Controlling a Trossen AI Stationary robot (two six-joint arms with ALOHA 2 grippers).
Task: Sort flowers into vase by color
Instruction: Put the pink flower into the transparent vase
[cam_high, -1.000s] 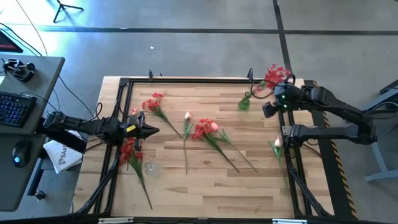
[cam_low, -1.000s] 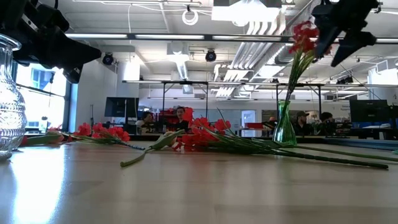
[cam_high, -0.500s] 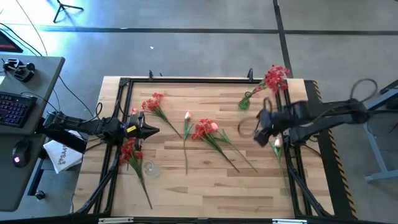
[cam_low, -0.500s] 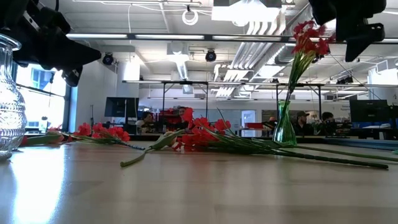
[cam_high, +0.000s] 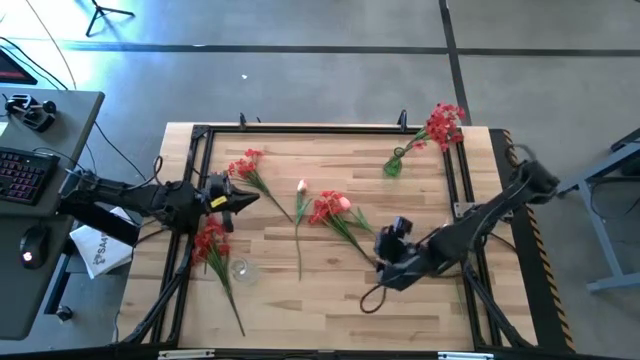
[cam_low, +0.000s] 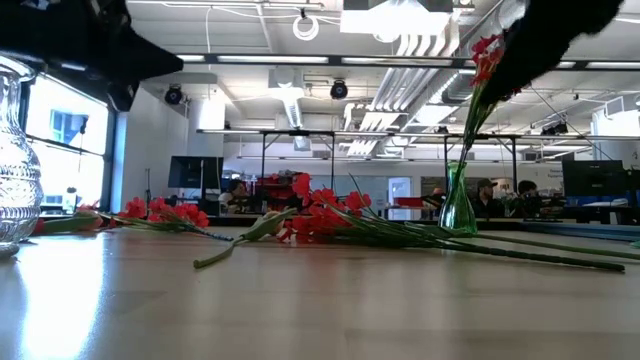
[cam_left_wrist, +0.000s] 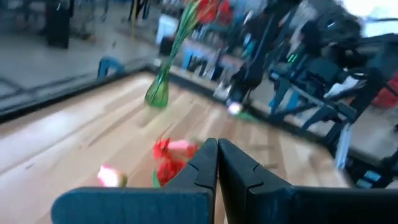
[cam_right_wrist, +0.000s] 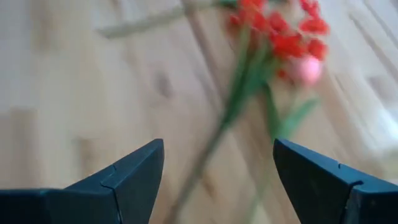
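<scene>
My right gripper (cam_high: 383, 256) hangs open and empty over the middle of the table; its wrist view (cam_right_wrist: 217, 148) looks onto green stems (cam_right_wrist: 239, 93) leading to a red blossom cluster with a pink bud (cam_right_wrist: 305, 68). That cluster (cam_high: 328, 207) lies flat on the wood. My left gripper (cam_high: 246, 197) is shut and empty at the table's left side (cam_left_wrist: 216, 154). A green vase (cam_high: 392, 166) at the far right holds one red stem (cam_high: 441, 122). A clear glass vase (cam_high: 240, 270) stands near left. Other loose stems lie flat: red (cam_high: 245, 163), red (cam_high: 208, 240), pink (cam_high: 302, 186).
A black frame (cam_high: 300, 128) runs along the table's far, left and right edges. A desk with a keyboard (cam_high: 22, 172) and mouse stands off the left side. The low view shows the green vase (cam_low: 458, 205), the glass vase (cam_low: 15, 160) and people far behind.
My right gripper has swung from beside the red flower in the green vase at the far right, toward the near edge and the left, coming over the stems in the middle of the table. The red stem stays in the green vase. My left gripper has shifted slightly.
</scene>
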